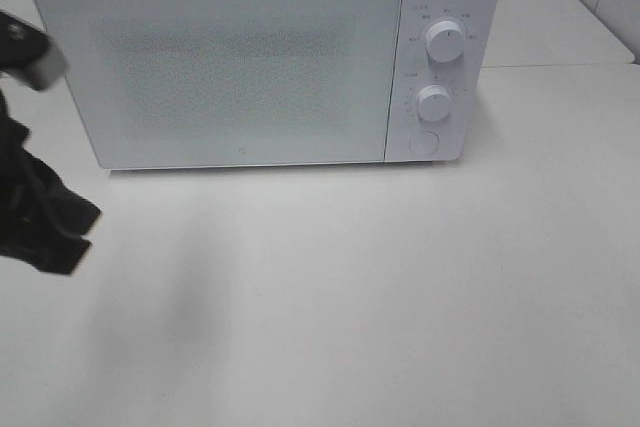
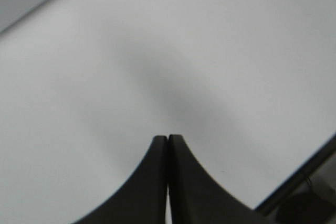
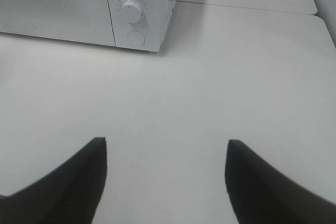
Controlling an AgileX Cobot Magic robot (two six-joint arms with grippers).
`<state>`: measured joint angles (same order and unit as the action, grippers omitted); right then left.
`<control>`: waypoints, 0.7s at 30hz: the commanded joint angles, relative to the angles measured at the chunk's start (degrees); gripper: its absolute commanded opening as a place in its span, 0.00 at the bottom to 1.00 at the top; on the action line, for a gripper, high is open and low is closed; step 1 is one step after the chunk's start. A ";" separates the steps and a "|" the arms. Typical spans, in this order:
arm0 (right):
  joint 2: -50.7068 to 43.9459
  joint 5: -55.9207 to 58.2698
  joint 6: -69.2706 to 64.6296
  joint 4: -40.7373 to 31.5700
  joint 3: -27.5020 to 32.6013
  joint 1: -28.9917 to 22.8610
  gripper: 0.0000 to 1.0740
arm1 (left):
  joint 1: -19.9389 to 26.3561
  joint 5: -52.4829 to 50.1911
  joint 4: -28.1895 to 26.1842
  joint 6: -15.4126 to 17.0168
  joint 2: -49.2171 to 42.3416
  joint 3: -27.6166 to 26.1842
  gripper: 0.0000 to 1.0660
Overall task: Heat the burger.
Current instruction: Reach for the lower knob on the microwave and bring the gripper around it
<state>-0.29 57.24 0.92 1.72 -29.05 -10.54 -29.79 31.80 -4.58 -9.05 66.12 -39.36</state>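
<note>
The burger is out of view in every frame. A white microwave stands at the back of the table with its door shut, and its frosted door hides the inside. My left gripper is shut with nothing between its fingers, hovering over bare table. In the exterior high view it is the dark shape at the left edge, in front of the microwave's left corner. My right gripper is open and empty above the table, some way in front of the microwave. It does not show in the exterior high view.
The microwave's right panel carries two round knobs and a round button. A second white table top adjoins behind on the right. The table edge shows in the left wrist view.
</note>
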 commanded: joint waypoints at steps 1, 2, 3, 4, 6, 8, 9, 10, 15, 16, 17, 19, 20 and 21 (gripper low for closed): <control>-1.20 0.11 0.52 0.06 0.11 0.00 0.58 | 3.90 1.38 1.95 2.01 -2.29 -0.34 0.00; -1.20 0.11 0.52 0.06 0.11 0.00 0.58 | 9.97 2.98 2.06 0.00 -5.04 -0.34 0.00; -1.20 0.11 0.52 0.06 0.11 0.00 0.58 | 12.83 3.95 2.06 -1.09 -5.96 -0.34 0.00; -1.20 0.11 0.52 0.06 0.11 0.00 0.58 | 12.83 3.95 2.06 -1.09 -5.96 -0.34 0.00; -1.20 0.11 0.52 0.06 0.11 0.00 0.58 | 24.87 6.07 -1.20 -1.32 -9.28 -0.34 0.00; -1.20 0.11 0.52 0.06 0.11 0.00 0.58 | 26.53 6.30 -2.12 -1.32 -10.03 -0.34 0.00; -1.20 0.11 0.52 0.06 0.11 0.00 0.58 | 29.34 7.45 -3.04 -1.43 -11.23 -0.34 0.00; -1.20 0.11 0.52 0.06 0.11 0.00 0.58 | 29.34 7.45 -3.04 -1.43 -11.23 -0.34 0.00; -1.20 0.11 0.52 0.06 0.11 0.00 0.58 | 31.05 10.60 -3.04 -1.38 -15.87 -0.34 0.00; -1.20 0.11 0.52 0.06 0.11 0.00 0.58 | 31.05 12.26 -2.98 -1.49 -19.42 -0.34 0.00; -1.20 0.11 0.52 0.06 0.11 0.00 0.58 | 31.05 14.04 -2.64 -1.55 -23.09 -0.34 0.00; -1.20 0.11 0.52 0.06 0.11 0.00 0.58 | 31.05 15.01 -2.52 -1.66 -25.27 -0.34 0.00; -1.20 0.11 0.52 0.06 0.11 0.00 0.58 | 31.05 17.02 -2.23 -1.72 -29.11 -0.34 0.00; -1.20 0.11 0.52 0.06 0.11 0.00 0.58 | 31.05 17.02 -2.23 -1.72 -29.11 -0.34 0.00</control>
<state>-0.29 57.24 0.92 1.72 -29.05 -10.54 1.15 48.01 -6.76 -10.54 37.59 -39.36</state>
